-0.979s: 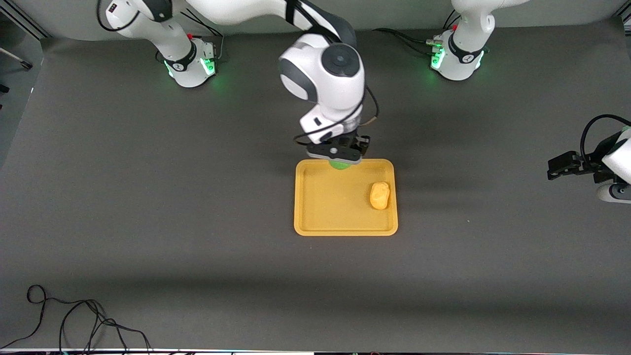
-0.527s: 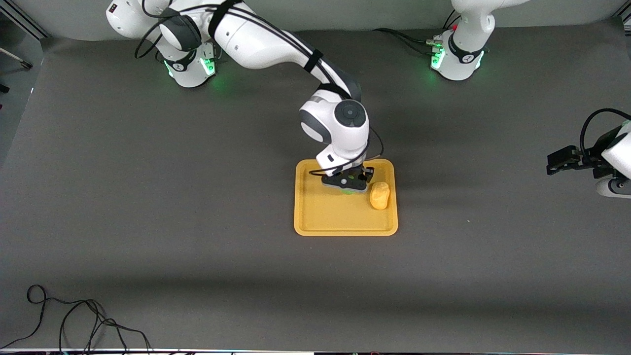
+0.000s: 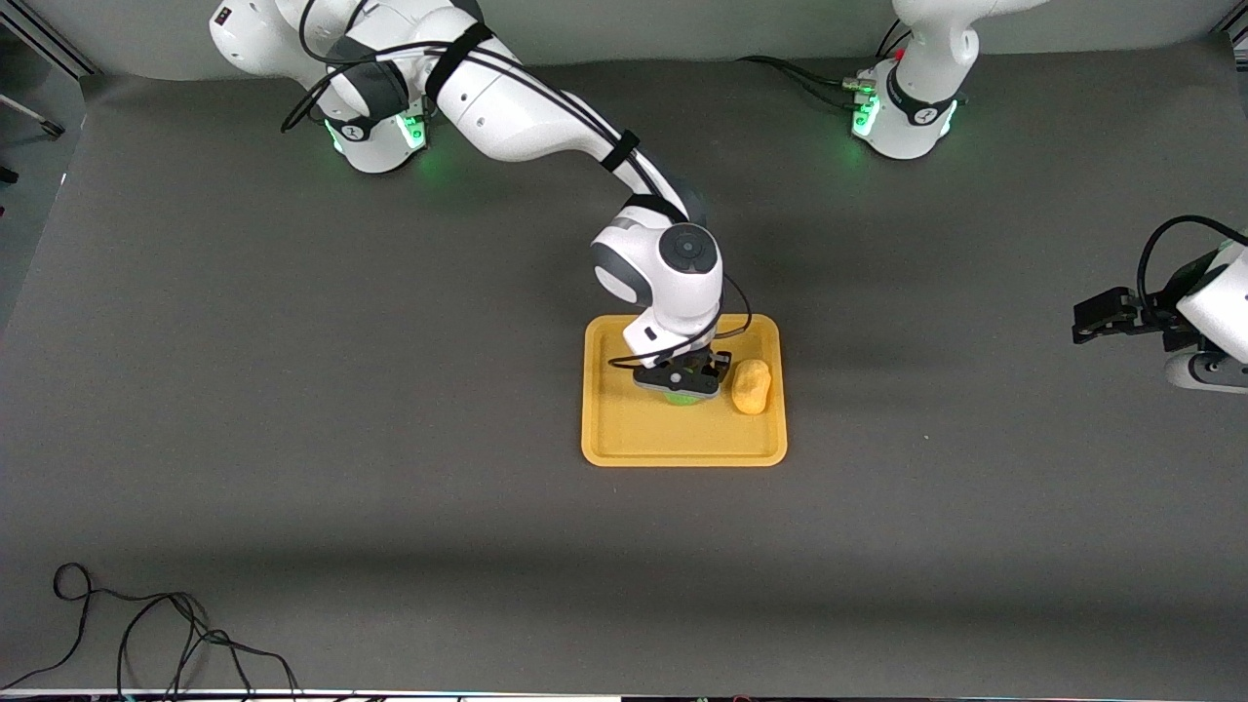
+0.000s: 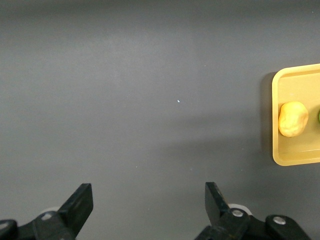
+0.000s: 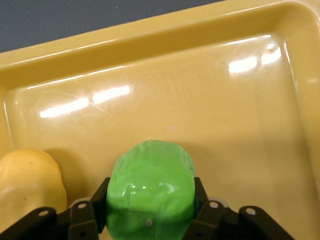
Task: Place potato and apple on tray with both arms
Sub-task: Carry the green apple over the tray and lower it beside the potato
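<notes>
The yellow-orange tray (image 3: 624, 429) lies in the middle of the table. The potato (image 3: 751, 386) lies on it near the edge toward the left arm's end; it also shows in the right wrist view (image 5: 27, 180) and the left wrist view (image 4: 293, 118). My right gripper (image 3: 680, 382) is low over the tray beside the potato, shut on the green apple (image 5: 150, 190), of which only a sliver (image 3: 680, 397) shows in the front view. My left gripper (image 4: 147, 205) is open and empty over bare table at the left arm's end (image 3: 1107, 317), where that arm waits.
A loose black cable (image 3: 146, 634) lies near the front corner at the right arm's end. The arms' green-lit bases (image 3: 375, 127) stand along the table's back edge. Dark bare table surrounds the tray.
My right gripper has come down with the apple from over the tray's back rim to low over the tray's middle, beside the potato. The left arm has barely shifted.
</notes>
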